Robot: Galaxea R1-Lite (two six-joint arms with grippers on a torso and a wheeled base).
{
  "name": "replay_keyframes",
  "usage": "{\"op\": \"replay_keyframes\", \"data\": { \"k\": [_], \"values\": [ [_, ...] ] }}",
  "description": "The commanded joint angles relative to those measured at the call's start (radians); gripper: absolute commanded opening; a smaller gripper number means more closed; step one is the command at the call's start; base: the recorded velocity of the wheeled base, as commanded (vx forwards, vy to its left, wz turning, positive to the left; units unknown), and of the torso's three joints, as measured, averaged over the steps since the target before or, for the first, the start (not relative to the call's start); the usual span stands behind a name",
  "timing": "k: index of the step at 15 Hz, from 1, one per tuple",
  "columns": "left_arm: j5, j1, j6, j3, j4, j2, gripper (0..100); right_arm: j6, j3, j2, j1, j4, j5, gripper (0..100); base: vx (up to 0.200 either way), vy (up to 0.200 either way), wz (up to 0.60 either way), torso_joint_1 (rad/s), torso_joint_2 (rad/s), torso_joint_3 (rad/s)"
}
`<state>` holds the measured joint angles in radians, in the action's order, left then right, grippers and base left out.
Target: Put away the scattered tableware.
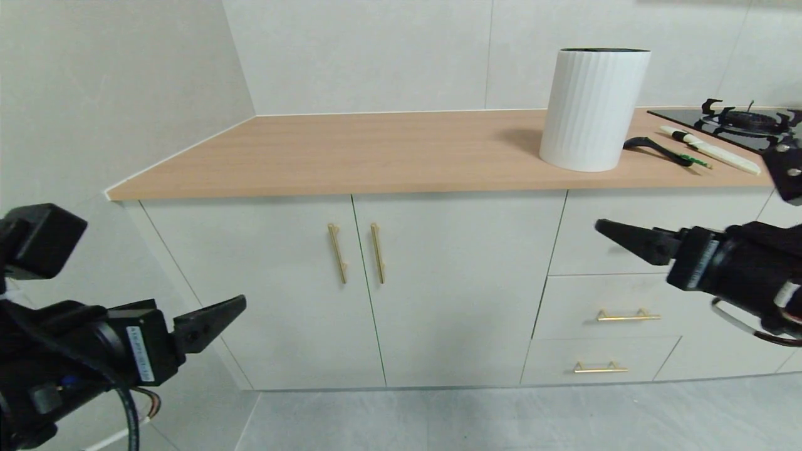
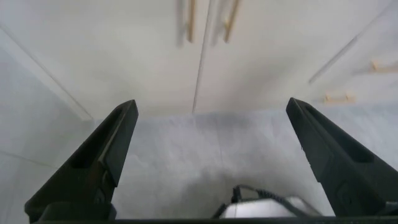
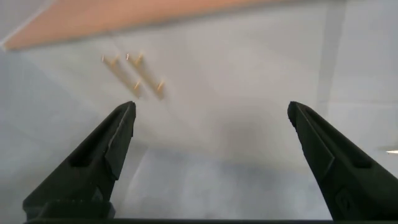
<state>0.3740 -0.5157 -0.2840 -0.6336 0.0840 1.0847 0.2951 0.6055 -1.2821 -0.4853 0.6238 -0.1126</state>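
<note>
Tableware [image 1: 658, 148] lies on counter [image 1: 376, 150], well above left gripper [image 2: 211, 106] and right gripper [image 3: 211, 106]; jaws wide apart.

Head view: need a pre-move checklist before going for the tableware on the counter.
1. Left gripper open and empty: ok.
2. Right gripper open and empty: ok.
3. White holder upright on the counter: ok.
4. Tableware located: black utensil and white utensil lie on the counter between the holder and the stove: ok.
5. Grippers at counter height: not ok, both sit below the counter edge, in front of the cabinet fronts.
6. Room inside the holder: cannot tell, its inside is hidden.
</note>
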Motion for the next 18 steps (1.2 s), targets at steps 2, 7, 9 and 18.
{"op": "replay_keyframes", "data": {
  "k": [2,7,9,18],
  "values": [
    [0.0,0.028,0.032,0.06,-0.003,-0.22,100,-0.082,-0.174,0.337,0.094,-0.004,-0.029,100,0.0,0.0,0.0,0.0,0.0,0.0],
    [-0.07,0.198,0.224,0.218,-0.007,-0.628,100,-0.142,-0.26,0.791,0.266,-0.271,-0.032,100,0.0,0.0,0.0,0.0,0.0,0.0],
    [-0.115,0.258,0.264,0.252,-0.023,-0.753,100,-0.197,-0.245,0.965,0.275,-0.437,-0.038,100,0.0,0.0,0.0,0.0,0.0,0.0],
    [-0.158,0.516,0.289,0.333,-0.171,-1.085,100,-0.275,-0.265,1.23,0.476,-0.647,-0.202,100,0.0,0.0,0.0,0.0,0.0,0.0]
  ]
}}
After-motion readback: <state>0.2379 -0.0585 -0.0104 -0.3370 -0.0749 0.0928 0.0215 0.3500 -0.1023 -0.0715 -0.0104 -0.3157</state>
